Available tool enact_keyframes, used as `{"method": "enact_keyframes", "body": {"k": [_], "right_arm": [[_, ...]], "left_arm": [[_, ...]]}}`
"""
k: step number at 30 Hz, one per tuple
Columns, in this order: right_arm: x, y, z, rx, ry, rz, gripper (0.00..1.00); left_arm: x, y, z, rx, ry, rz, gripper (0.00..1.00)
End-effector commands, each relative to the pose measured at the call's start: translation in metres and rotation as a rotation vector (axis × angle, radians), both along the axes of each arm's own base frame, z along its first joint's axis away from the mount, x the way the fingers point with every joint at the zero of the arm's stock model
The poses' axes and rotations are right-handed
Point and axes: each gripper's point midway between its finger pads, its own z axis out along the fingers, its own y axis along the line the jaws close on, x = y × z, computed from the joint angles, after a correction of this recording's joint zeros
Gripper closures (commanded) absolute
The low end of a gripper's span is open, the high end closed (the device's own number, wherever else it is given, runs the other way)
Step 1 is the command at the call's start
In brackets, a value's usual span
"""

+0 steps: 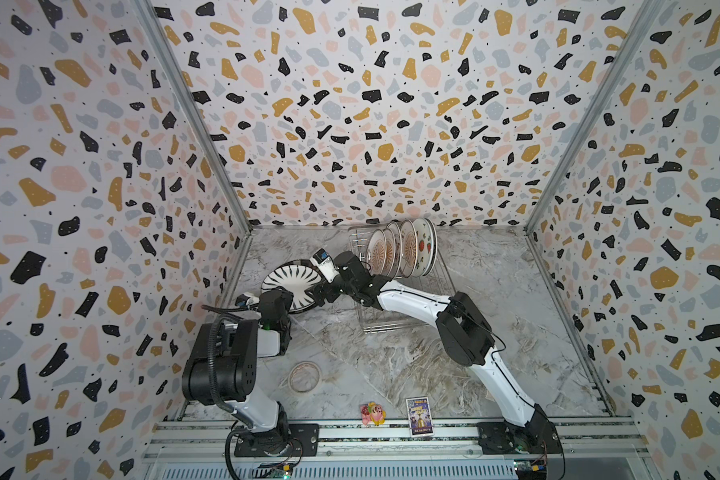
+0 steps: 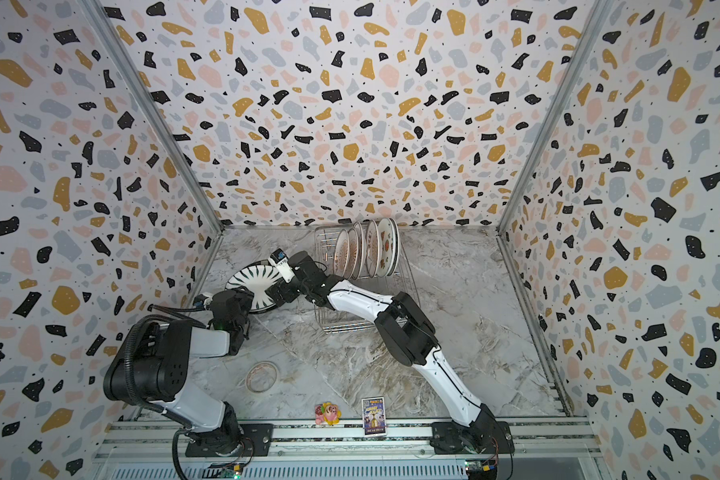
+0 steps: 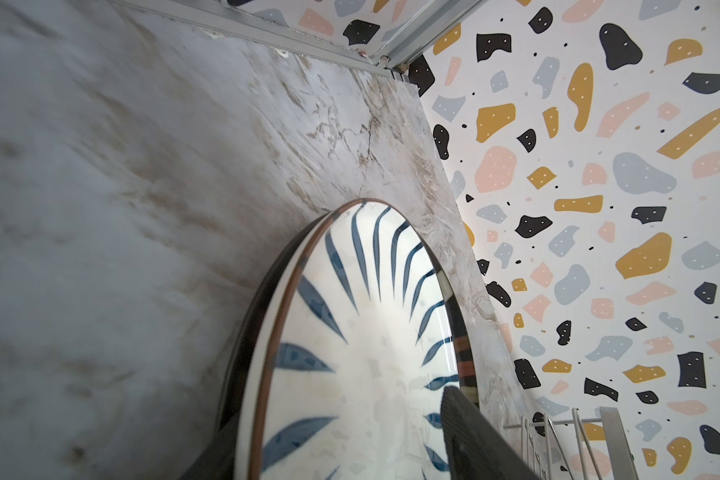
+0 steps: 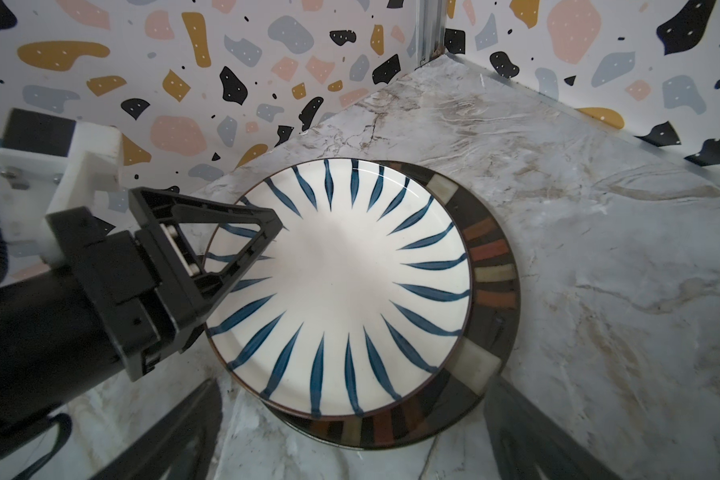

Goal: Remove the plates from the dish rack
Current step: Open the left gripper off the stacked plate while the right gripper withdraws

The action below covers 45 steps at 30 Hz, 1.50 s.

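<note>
**Striped plate down, fingers at its rim**

In both top views, several patterned plates are standing upright in the dish rack. The blue-striped plate is lying flat on the bench near the left wall.

In the left wrist view, the left fingers are straddling its rim; I cannot tell whether they are pinching it.

In the right wrist view, the right fingers are standing wide apart and empty. The glossy plate is sitting off-centre on a dark block-rimmed plate, so a dragging retreat could slide it off.

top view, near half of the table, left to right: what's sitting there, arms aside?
clear ring → small colourful toy → printed card
</note>
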Motion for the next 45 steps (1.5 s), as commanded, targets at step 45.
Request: {"method": "enact_keyframes", "body": {"k": [45], "right_arm": [[-0.004,0.006,0.022,-0.008,-0.047,-0.011,0.01]], "left_arm": [[-0.001,0.016,0.015,0.227,0.084,0.133,0.46]]}}
